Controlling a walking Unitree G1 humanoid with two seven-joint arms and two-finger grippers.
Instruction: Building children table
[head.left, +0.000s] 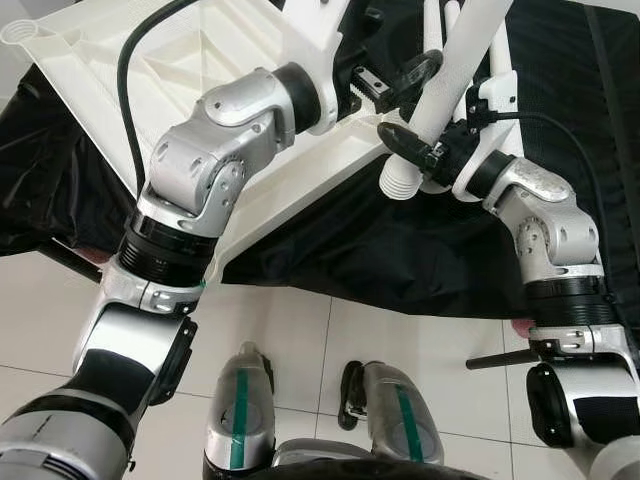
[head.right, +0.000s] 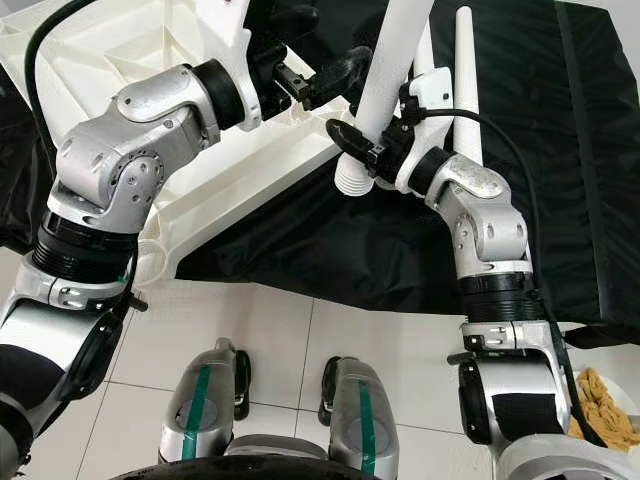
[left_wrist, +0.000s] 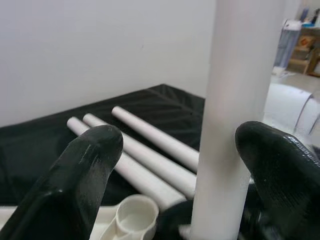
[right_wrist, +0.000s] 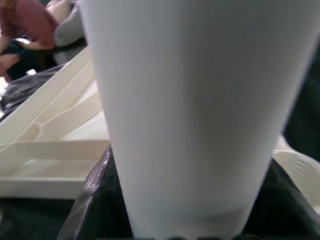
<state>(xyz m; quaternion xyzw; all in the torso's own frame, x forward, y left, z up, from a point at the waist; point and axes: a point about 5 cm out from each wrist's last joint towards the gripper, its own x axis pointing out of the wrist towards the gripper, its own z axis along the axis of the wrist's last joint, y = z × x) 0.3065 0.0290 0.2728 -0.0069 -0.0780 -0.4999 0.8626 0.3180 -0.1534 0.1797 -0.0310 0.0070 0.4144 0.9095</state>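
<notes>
Table leg held at tabletop corner.
Right gripper (head.left: 412, 140) was clamped on the white table leg (head.right: 392, 55) beside the upturned tabletop (head.left: 90, 60); left gripper (head.left: 392, 80), fingers (left_wrist: 82, 165) apart, was just short of the leg; beyond lay spare legs (left_wrist: 145, 155).
</notes>
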